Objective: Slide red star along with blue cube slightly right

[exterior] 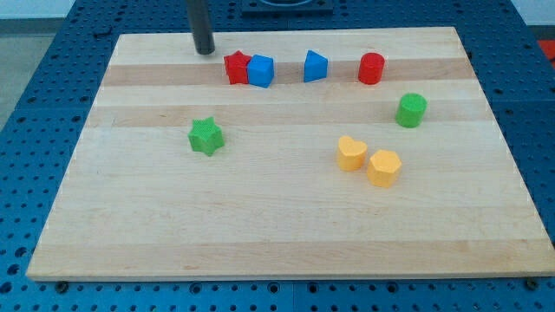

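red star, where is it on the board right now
The red star sits near the view's top, left of centre, touching the blue cube on its right, with my tip just up-left of it.

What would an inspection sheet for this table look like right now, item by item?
Surface: wooden board, lying flat on a blue perforated base.
Job's things: red star and blue cube touching, near the view's top; my tip is just up-left of the star, apart from it.
Clutter: blue block, red cylinder, green cylinder, green star, two yellow blocks side by side.
Fingers: nothing seen; only the rod.
Cables: nothing seen.
Surroundings: dark equipment at the view's top, too cropped to identify.
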You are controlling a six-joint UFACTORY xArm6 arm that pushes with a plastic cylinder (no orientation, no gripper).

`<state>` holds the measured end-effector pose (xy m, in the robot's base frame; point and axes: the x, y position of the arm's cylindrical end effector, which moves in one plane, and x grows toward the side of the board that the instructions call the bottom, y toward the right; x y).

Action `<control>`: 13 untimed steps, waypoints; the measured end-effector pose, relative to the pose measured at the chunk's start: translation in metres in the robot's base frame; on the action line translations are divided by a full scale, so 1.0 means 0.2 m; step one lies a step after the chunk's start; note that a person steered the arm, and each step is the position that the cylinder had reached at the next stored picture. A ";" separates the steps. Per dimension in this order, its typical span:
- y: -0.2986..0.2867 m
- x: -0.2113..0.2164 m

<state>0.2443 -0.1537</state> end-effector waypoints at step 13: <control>0.55 0.36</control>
<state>0.3171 -0.0431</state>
